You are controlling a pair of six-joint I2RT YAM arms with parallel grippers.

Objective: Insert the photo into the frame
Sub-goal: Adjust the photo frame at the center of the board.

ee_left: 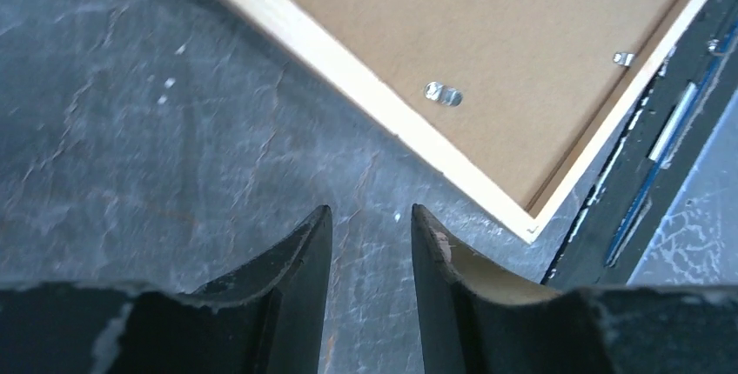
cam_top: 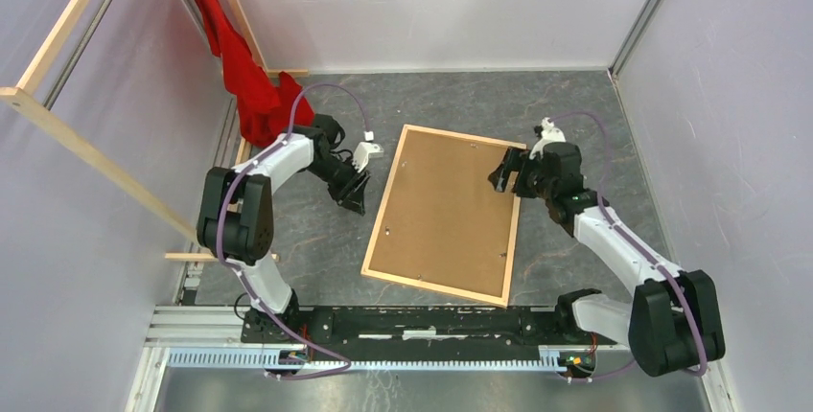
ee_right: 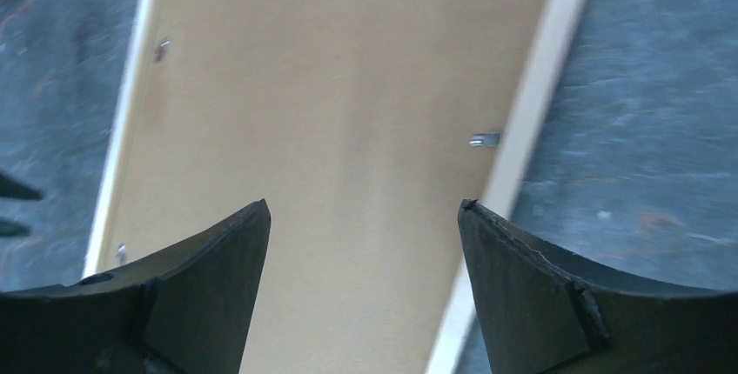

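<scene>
The frame (cam_top: 386,198) lay back-up on the counter (cam_top: 594,115), long axis forward, its right rim under the right gripper (cam_top: 505,172), jaws wide apart; the left gripper (cam_top: 353,203), jaws slightly apart, hung farther off beside the left rim; no photo showed.

dark grey mottled table (cam_top: 594,125) — scuffed, pale crack-like veins. frame (ee_left: 348,74) lies flat at centre, back up, skewed to table edges, brown backing panel (cam_top: 446,211) filling it. red cloth (cam_top: 251,86) — lower end bunched at far-left corner.
</scene>
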